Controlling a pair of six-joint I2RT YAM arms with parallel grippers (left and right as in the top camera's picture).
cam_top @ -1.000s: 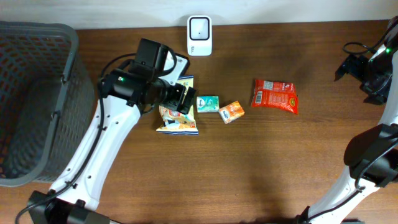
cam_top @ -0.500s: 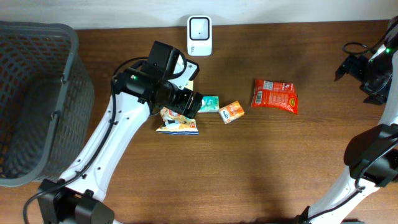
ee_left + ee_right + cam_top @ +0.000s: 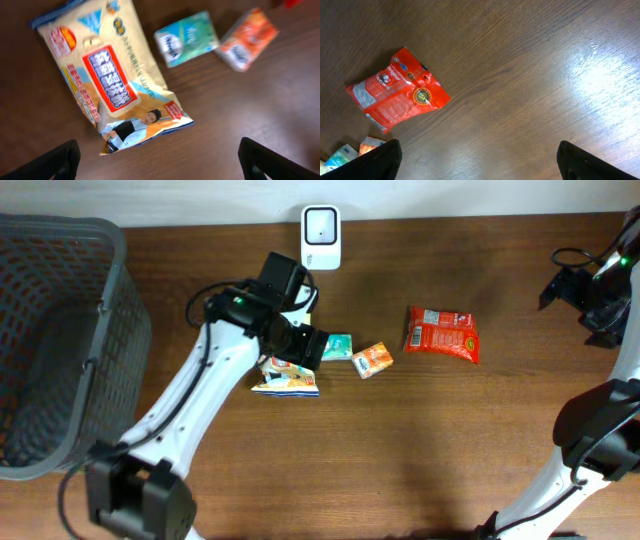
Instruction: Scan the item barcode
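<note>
A white scanner (image 3: 320, 224) is seen standing at the far edge of the wooden table (image 3: 400, 450), and every place below is given from it. Four items are laid out on the robot's side of the scanner, none of them lifted. A yellow and blue snack bag (image 3: 107, 80) is found a little to the left of the scanner, lying flat with its printed face up. A teal packet (image 3: 186, 37) is placed almost straight in front of the scanner, close beside the bag without touching it. An orange packet (image 3: 247, 37) is set slightly further right of the scanner, just beside the teal one. A red bag (image 3: 395, 97) is placed well to the right of the scanner, apart from the other three. No barcode can be made out on any item but the red bag.

The left gripper (image 3: 159, 162) is held above the table in front of the scanner, over the snack bag's edge; its jaws are spread wide and nothing is held. The right gripper (image 3: 479, 162) is kept far to the right of the scanner, past the red bag, its jaws likewise spread wide and empty. A grey mesh basket (image 3: 60, 330) is seen far to the left of the scanner.
</note>
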